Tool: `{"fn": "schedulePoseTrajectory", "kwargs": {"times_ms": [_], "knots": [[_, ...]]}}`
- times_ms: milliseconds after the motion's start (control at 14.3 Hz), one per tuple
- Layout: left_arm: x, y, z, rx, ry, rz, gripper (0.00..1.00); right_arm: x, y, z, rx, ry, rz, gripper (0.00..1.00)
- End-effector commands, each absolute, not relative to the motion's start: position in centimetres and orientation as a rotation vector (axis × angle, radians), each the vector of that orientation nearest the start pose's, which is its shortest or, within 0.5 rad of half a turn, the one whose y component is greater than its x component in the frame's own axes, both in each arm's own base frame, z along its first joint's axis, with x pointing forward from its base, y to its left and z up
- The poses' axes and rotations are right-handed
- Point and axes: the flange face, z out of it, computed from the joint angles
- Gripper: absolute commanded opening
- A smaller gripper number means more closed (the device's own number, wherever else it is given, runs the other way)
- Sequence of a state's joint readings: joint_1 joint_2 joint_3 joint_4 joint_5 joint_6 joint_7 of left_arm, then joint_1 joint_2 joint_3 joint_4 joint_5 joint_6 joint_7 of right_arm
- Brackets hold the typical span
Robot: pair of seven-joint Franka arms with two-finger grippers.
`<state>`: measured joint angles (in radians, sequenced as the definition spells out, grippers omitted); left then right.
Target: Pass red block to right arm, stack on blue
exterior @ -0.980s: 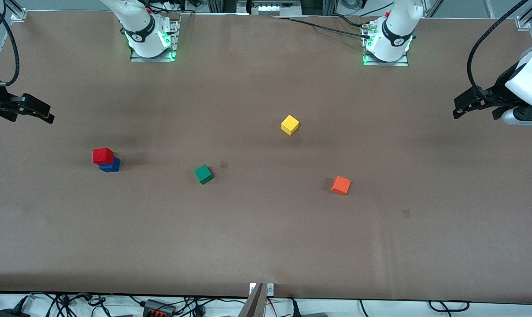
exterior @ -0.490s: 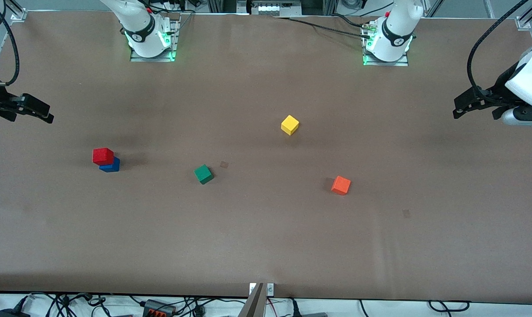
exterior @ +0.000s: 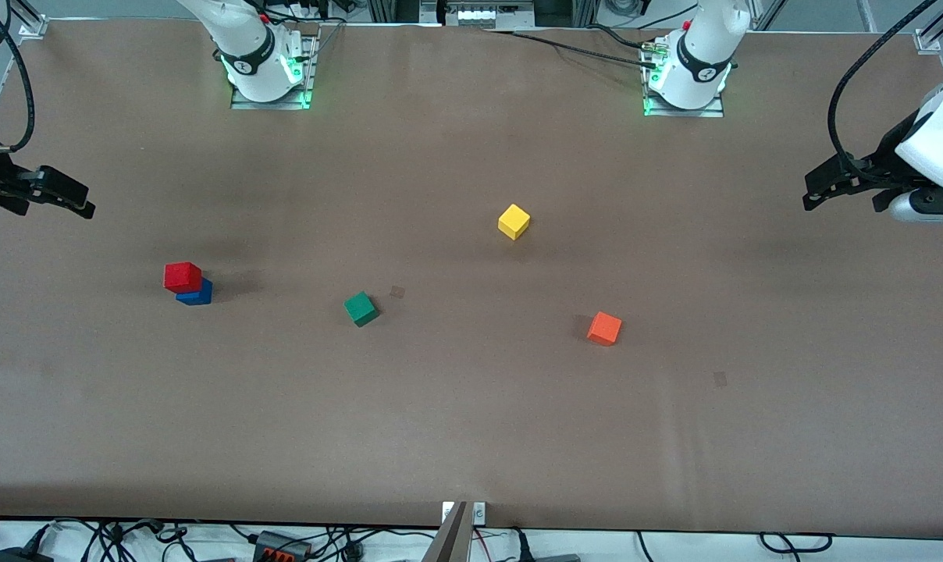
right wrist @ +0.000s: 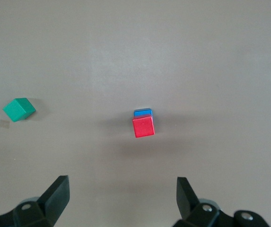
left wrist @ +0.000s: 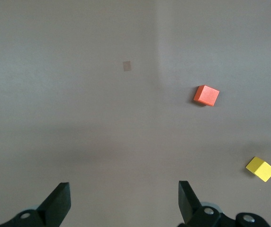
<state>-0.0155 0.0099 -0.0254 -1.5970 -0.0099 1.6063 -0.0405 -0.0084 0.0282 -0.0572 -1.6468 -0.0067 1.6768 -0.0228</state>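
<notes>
The red block point(exterior: 182, 276) sits on top of the blue block point(exterior: 198, 294) toward the right arm's end of the table; the stack also shows in the right wrist view, red block point(right wrist: 143, 126) on the blue block point(right wrist: 143, 113). My right gripper point(exterior: 81, 203) is open and empty, raised over that end's edge, apart from the stack; in its wrist view point(right wrist: 121, 196) the jaws stand wide. My left gripper point(exterior: 815, 193) is open and empty over the other end, also in its wrist view point(left wrist: 123, 201).
A green cube point(exterior: 361, 308) lies beside the stack toward the table's middle. A yellow cube point(exterior: 514, 222) lies farther from the front camera, an orange cube point(exterior: 604, 329) toward the left arm's end. Cables lie along the front edge.
My right gripper has not moved. The blocks and the left arm have not moved.
</notes>
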Motion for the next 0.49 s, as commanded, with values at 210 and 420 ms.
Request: {"fn": "schedulePoseTrajectory", "kwargs": {"times_ms": [210,420], "knots": [[56.24,-2.37,61.52,-3.139,0.002,0.005,1.0,56.06,-3.68,59.18,-3.166,0.05,-0.027,1.0],[56.23,-2.46,61.52,-3.139,0.003,0.005,1.0,56.0,-3.75,59.26,-3.165,0.052,-0.027,1.0]]}}
